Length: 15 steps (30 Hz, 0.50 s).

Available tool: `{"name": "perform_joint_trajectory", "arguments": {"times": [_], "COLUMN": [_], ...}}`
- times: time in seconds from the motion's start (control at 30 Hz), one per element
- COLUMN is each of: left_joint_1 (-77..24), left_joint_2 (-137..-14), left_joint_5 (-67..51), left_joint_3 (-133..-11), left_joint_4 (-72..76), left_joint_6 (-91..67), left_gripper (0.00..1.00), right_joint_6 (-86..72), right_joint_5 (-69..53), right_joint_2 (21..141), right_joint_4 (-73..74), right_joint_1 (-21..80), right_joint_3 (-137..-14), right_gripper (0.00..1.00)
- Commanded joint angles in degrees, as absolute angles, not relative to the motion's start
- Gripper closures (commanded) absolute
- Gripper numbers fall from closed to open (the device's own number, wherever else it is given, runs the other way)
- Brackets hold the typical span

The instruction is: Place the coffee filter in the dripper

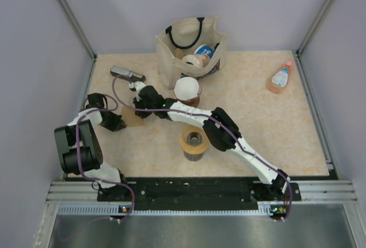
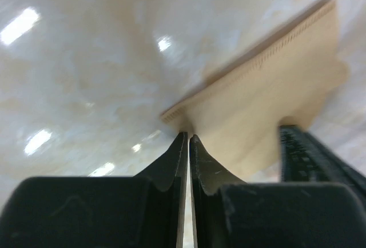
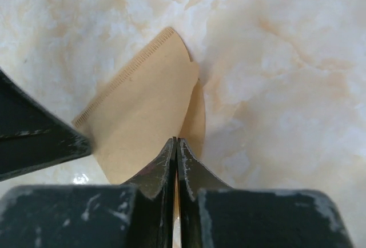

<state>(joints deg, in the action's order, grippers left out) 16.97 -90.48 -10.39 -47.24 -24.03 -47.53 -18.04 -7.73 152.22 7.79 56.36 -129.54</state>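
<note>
Grasp step: your right gripper (image 3: 175,142) jaws are shut on the tan coffee filter (image 3: 143,105), which lies on the tabletop (image 1: 257,122) left of centre. The left gripper (image 2: 187,136) jaws are starting to open near its seam corner. Next you'd lift it to the dripper (image 1: 194,100) at upper centre without crumpling the paper.

Beige marbled table (image 1: 269,128), pale lavender walls (image 1: 143,2)

Two grippers were counted — the left gripper (image 2: 187,139) and the right gripper (image 3: 175,142). One tan coffee filter (image 3: 143,105), one canvas bag (image 1: 171,65), one orange bottle (image 1: 280,78), one grey bar (image 1: 127,74), one tan ring (image 1: 194,140) and one white cone (image 1: 186,87) were tallied — six single items.
</note>
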Motion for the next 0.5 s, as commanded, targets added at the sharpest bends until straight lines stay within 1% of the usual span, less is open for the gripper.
{"name": "perform_joint_trajectory", "arguments": {"times": [0.0, 0.13, 0.23, 0.3, 0.4, 0.47], "left_joint_1": [16.5, 16.5, 16.4, 16.5, 16.5, 16.4], "left_joint_2": [-84.3, -73.4, -64.8, -60.3, -54.1, -50.5], "left_joint_5": [-4.3, -1.2, -0.6, -0.6, -2.5, -4.6], "left_joint_3": [-47.0, -48.2, -50.9, -53.3, -56.4, -57.0], "left_joint_4": [-33.6, -39.1, -43.8, -46.6, -48.4, -47.6], "left_joint_6": [-45.0, -45.4, -45.4, -44.5, -41.8, -40.7], "left_gripper": [0.87, 0.74, 0.61, 0.53, 0.21, 0.05], "right_joint_6": [-8.9, -4.3, -0.7, 4.8, 14.8, 24.2], "right_joint_5": [-4.8, -2.8, -2.5, -3.3, -3.2, -4.4], "right_joint_2": [144.3, 136.4, 130.2, 125.4, 116.5, 106.8], "right_joint_4": [6.6, 3.7, 1.4, 1.7, 1.3, 0.5], "right_joint_1": [56.4, 56.4, 56.4, 56.5, 56.5, 56.5], "right_joint_3": [-132.1, -128.2, -123.6, -121.0, -112.7, -104.6], "right_gripper": [1.0, 1.0, 1.0, 1.0, 1.0, 1.0]}}
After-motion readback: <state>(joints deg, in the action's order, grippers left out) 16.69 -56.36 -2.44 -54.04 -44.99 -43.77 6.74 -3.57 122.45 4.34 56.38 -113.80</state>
